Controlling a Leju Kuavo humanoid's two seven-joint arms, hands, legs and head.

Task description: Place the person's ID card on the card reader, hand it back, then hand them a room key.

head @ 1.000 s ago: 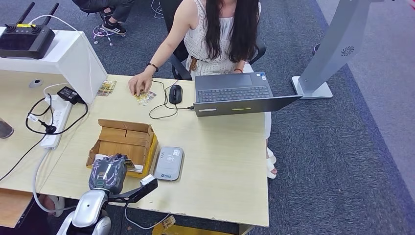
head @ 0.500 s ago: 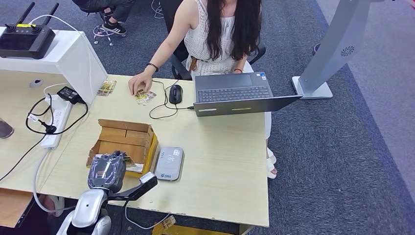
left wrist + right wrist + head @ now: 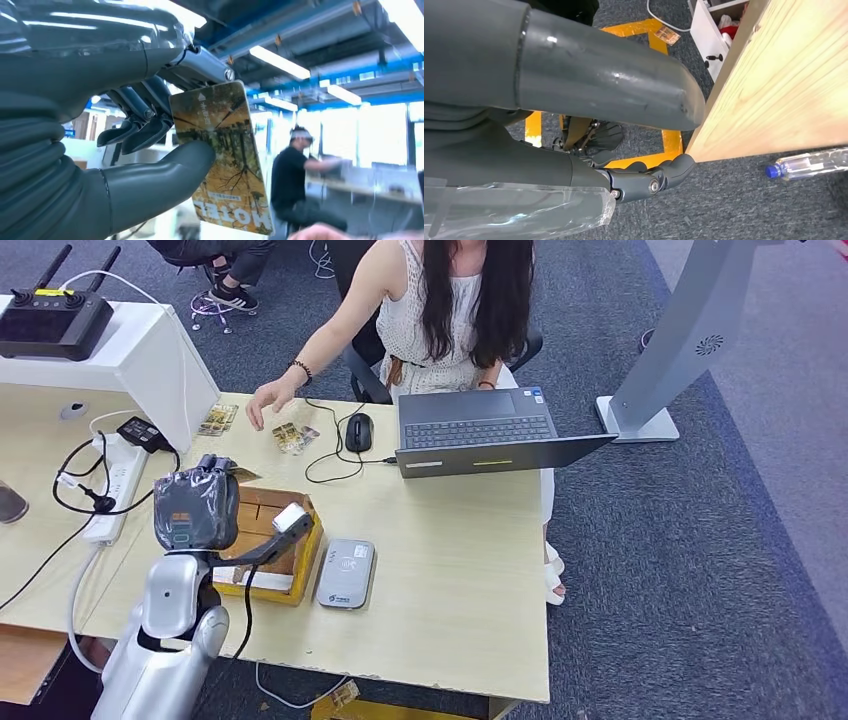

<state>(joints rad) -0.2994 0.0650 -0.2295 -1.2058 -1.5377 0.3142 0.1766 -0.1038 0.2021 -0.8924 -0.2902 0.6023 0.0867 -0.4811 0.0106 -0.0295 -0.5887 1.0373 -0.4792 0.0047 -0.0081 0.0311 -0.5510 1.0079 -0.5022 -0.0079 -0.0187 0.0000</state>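
Over desk (image 3: 450, 540), key card (image 3: 222, 155) upright lengthwise

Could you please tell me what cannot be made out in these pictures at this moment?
- Head view: the card in the left hand is hidden behind that hand.
- Head view: the inside of the cardboard box is hidden by the left arm.
- Left wrist view: the card shows, but its small print is unreadable, and a pale shape at the bottom edge is cut off.
- Right wrist view: the right hand hangs beside the table; its fingers are partly hidden.
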